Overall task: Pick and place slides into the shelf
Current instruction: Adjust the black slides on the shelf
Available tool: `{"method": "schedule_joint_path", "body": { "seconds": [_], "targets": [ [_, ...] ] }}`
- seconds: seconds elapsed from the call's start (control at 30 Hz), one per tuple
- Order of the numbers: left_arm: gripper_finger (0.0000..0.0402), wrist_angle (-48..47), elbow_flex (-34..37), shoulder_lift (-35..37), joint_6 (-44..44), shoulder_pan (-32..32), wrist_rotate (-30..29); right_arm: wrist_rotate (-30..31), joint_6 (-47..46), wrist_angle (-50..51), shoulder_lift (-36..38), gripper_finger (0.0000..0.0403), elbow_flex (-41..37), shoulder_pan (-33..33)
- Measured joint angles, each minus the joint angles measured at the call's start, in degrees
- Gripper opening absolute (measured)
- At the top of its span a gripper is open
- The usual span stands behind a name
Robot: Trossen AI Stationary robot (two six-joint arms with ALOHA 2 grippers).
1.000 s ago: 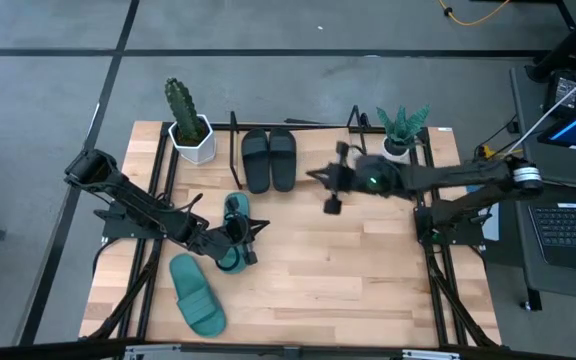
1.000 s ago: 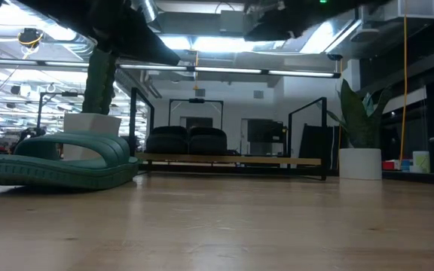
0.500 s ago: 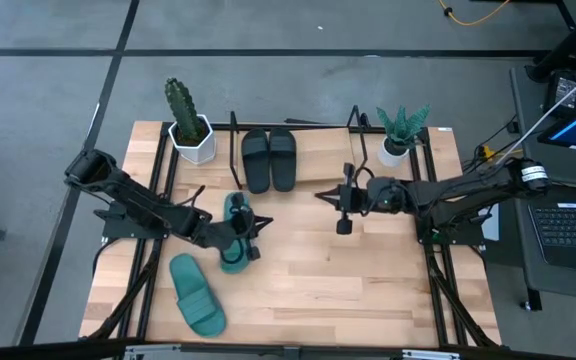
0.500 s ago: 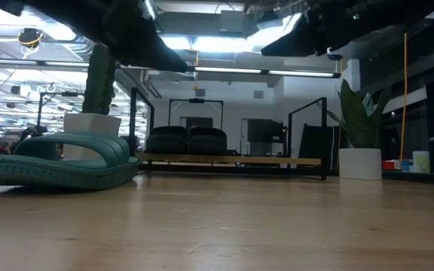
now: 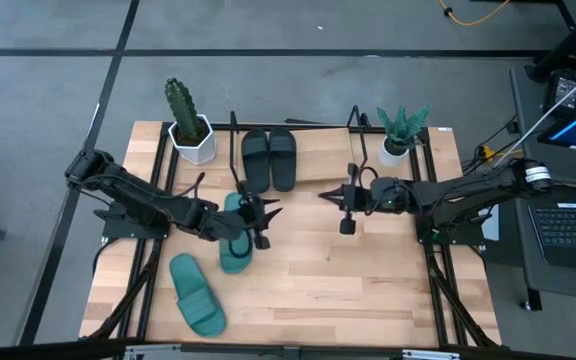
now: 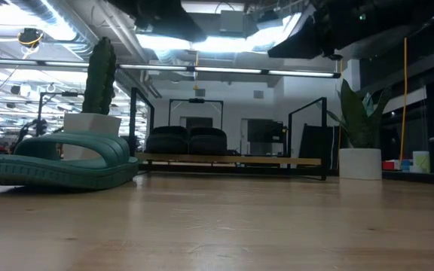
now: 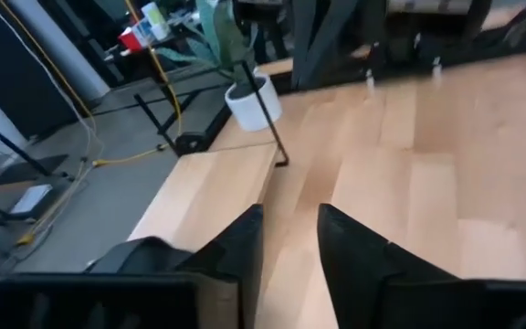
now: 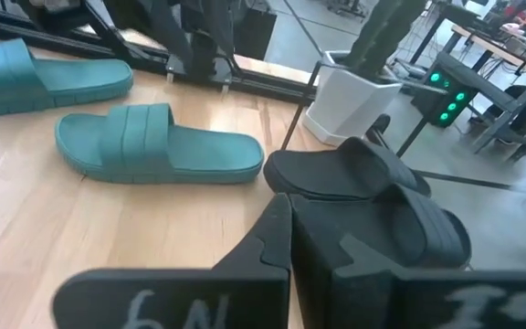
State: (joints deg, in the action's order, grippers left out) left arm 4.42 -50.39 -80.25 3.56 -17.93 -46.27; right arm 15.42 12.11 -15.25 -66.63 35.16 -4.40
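Note:
Two black slides [image 5: 268, 158] lie side by side on the shelf [image 5: 298, 124] at the table's far edge; they also show in the low view [image 6: 191, 141] and the right wrist view [image 8: 363, 174]. One teal slide [image 5: 232, 245] lies flat on the table, partly under my left arm. The other teal slide [image 5: 196, 294] lies flat near the front left. My left gripper [image 5: 259, 216] hovers just right of the first teal slide, slightly open and empty [image 7: 289, 239]. My right gripper [image 5: 346, 206] is shut and empty above the table's middle right.
A white pot with a cactus [image 5: 189, 125] stands left of the shelf. A white pot with a leafy plant [image 5: 399, 137] stands right of it. Black frame rods [image 5: 158, 170] run along the table's left and right sides. Bare wood [image 5: 348, 280] lies toward the near right.
My left gripper has gone from over the teal slide toward the table's right and far edge, and has risen. The teal slide stays flat where it was. My right gripper has drawn back from the shelf toward the table's near and right edges.

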Motion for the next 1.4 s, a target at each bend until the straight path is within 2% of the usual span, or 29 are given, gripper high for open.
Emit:
{"method": "schedule_joint_path", "body": {
  "seconds": [0.13,0.3,0.5,0.7,1.0,1.13,1.3,1.4],
  "targets": [
    [0.0117,-3.3,-0.9,0.0,0.0,0.0,-0.1,0.0,0.1,1.0,1.8,0.0003,0.0,0.0],
    [0.0119,-6.5,-0.9,0.0,-0.4,0.4,-0.1,-0.1,0.2,1.7,1.9,0.0002,0.0,0.2],
    [0.0119,-7.0,-0.9,0.0,0.1,1.3,-0.2,-9.6,-0.1,0.3,1.9,0.0002,0.0,2.0],
    [0.0119,-7.1,-0.9,0.0,1.6,1.4,-0.2,-10.7,-0.8,-0.2,1.8,0.0001,0.0,2.6],
    [0.0119,-7.4,-1.5,0.0,3.7,2.2,0.6,-10.6,-4.6,-25.6,3.3,0.0001,-16.5,5.0],
    [0.0119,-9.2,-5.0,-0.9,3.7,3.9,2.3,-12.2,-4.3,-27.3,7.2,0.0001,-19.6,6.0],
    [0.0119,-16.3,-12.3,-5.8,4.1,6.6,4.4,-22.7,-3.3,-24.2,13.0,0.0001,-21.9,8.8],
    [0.0119,-23.3,-17.1,-10.5,4.1,7.3,4.4,-24.9,-4.9,-20.8,15.2,0.0002,-22.7,9.9]
  ]
}}
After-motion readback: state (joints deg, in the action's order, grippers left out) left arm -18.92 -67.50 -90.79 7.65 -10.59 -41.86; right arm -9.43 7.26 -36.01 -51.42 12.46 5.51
